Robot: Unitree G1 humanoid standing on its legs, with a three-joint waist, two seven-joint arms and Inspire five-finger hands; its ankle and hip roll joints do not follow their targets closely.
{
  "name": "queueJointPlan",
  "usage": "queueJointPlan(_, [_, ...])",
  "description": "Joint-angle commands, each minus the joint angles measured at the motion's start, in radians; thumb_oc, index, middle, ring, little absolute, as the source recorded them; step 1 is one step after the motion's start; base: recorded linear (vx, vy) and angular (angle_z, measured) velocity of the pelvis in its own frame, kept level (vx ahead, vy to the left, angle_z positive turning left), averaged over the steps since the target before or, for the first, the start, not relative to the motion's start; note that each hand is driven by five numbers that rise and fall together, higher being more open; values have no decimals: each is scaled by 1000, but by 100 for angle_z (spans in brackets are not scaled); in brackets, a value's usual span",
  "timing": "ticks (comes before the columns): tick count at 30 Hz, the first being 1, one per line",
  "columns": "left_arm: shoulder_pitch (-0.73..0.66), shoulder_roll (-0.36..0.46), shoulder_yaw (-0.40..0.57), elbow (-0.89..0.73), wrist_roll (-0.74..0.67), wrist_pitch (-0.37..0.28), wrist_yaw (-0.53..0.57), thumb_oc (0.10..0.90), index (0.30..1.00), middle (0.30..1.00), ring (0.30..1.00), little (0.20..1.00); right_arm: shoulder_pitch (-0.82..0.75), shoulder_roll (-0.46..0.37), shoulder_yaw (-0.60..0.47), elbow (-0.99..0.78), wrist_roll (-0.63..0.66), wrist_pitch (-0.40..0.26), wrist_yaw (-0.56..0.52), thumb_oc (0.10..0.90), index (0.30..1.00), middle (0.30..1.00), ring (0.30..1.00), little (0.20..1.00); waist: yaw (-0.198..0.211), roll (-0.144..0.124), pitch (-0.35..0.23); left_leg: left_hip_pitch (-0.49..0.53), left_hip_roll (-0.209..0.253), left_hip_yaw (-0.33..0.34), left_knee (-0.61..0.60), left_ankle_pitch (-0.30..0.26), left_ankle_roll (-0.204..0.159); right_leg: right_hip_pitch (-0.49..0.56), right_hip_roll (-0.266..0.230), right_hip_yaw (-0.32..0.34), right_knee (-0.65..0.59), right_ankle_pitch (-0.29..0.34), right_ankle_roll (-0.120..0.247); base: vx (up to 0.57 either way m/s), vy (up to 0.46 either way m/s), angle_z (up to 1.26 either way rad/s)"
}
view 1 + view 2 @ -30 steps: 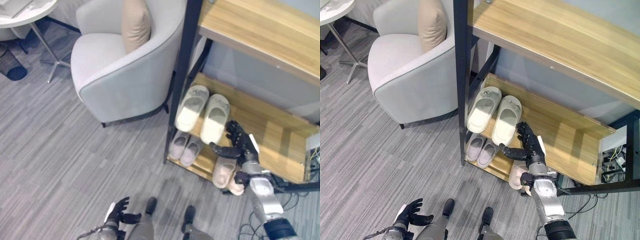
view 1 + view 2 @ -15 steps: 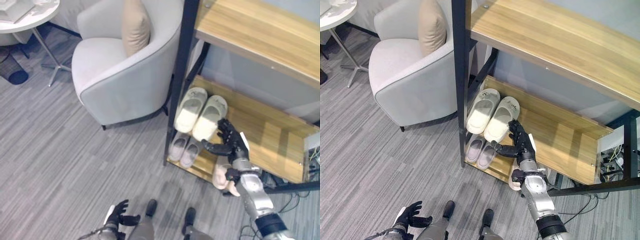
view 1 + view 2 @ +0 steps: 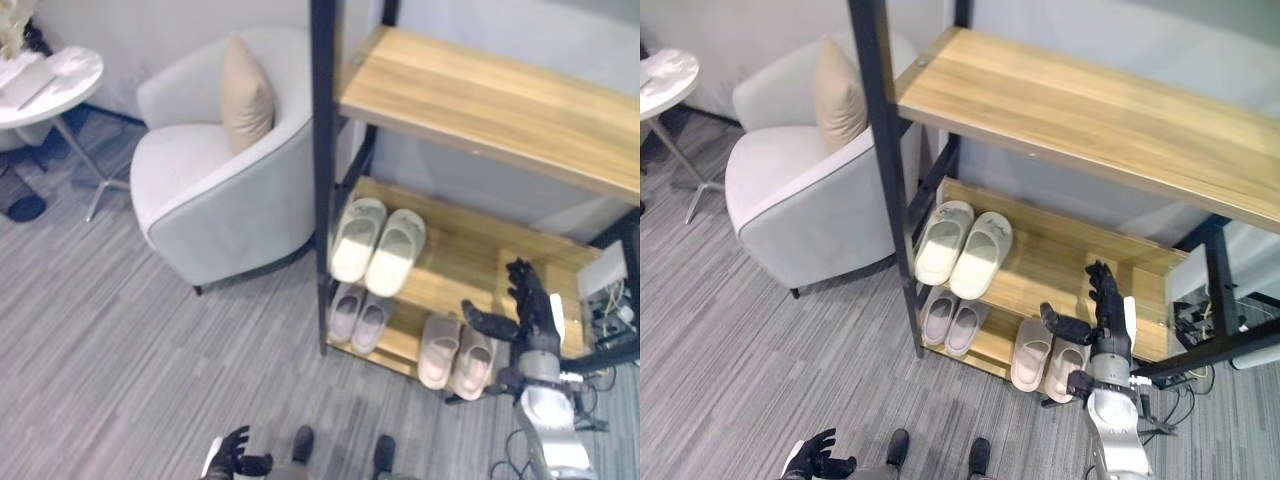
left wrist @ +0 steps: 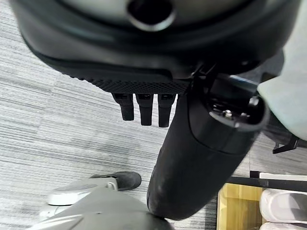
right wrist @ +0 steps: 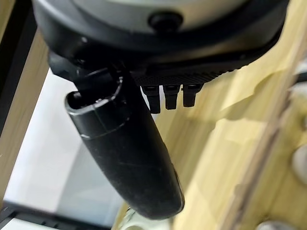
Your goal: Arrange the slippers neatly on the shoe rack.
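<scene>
A cream pair of slippers [image 3: 377, 246] lies side by side at the left end of the rack's middle shelf [image 3: 475, 268]. On the bottom shelf a small grey pair [image 3: 358, 316] sits at the left and a pinkish pair [image 3: 455, 355] further right, toes inward. My right hand [image 3: 527, 311] is open, fingers straight, raised before the middle shelf's right part, above and right of the pinkish pair, touching nothing. Low over the floor, my left hand [image 3: 232, 461] is open and idle, its fingers [image 4: 144, 111] holding nothing.
The rack's black post [image 3: 322, 190] stands at its front left corner, with a wide top shelf [image 3: 490, 100] overhead. A light grey armchair [image 3: 215, 195] with a beige cushion [image 3: 245, 95] is close on the left. A round white table [image 3: 50, 78] stands far left.
The camera has shifted. My right hand has left the right cream slipper and moved rightward. That slipper now lies snug against its mate.
</scene>
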Motion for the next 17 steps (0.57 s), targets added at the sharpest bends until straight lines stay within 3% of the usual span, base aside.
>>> queueJointPlan(1, [-41, -33, 7, 82, 6, -26, -12, 800, 900, 900, 900, 900, 53, -70, -13, -209, -53, -91, 83, 800, 900, 900, 900, 900, -16, 31, -55, 59, 15, 23, -4, -123, -5, 96, -6, 1, 32, -128, 55, -41, -45, -22])
queueJointPlan(6, [-34, -57, 3, 73, -4, -35, -38, 800, 900, 900, 900, 900, 139, -98, 0, -231, -80, -93, 134, 800, 900, 900, 900, 900, -53, 50, -68, 89, 23, 56, -4, -129, -8, 98, 2, 36, 38, -128, 53, -42, -32, -29])
queueJointPlan(9, [-27, -70, -23, 72, -12, -41, -49, 800, 900, 900, 900, 900, 163, -80, -16, -143, -58, -88, 114, 800, 900, 900, 900, 900, -83, 65, -75, 114, 30, 91, -4, -136, -8, 101, 8, 74, 40, -129, 50, -39, -43, -44])
queueJointPlan(12, [-22, -78, -40, 62, -29, -42, -54, 800, 900, 900, 900, 900, 158, -69, -22, 204, -93, -35, 25, 800, 900, 900, 900, 900, -110, 80, -80, 147, 39, 124, -4, -145, -8, 105, 17, 114, 44, -129, 47, -26, -49, -52])
queueJointPlan(13, [-22, -78, -40, 61, -30, -42, -54, 800, 900, 900, 900, 900, 155, -70, -21, 208, -92, -37, 24, 800, 900, 900, 900, 900, -109, 80, -79, 148, 39, 125, -4, -146, -8, 105, 18, 115, 44, -129, 47, -22, -62, -38])
queueJointPlan(14, [-25, -78, -66, 44, -38, -39, -40, 800, 900, 900, 900, 900, 120, -46, -60, 413, -30, -9, -43, 800, 900, 900, 900, 900, -117, 86, -85, 155, 43, 133, -4, -147, -8, 107, 21, 129, 39, -126, 44, -4, -60, -23])
queueJointPlan(17, [-50, -77, -101, 63, -42, -34, -37, 800, 900, 900, 900, 900, 46, -14, -103, 690, 172, -10, -55, 800, 900, 900, 900, 900, -122, 89, -89, 158, 46, 141, -4, -146, -11, 115, 28, 135, 28, -126, 39, -17, -86, -11])
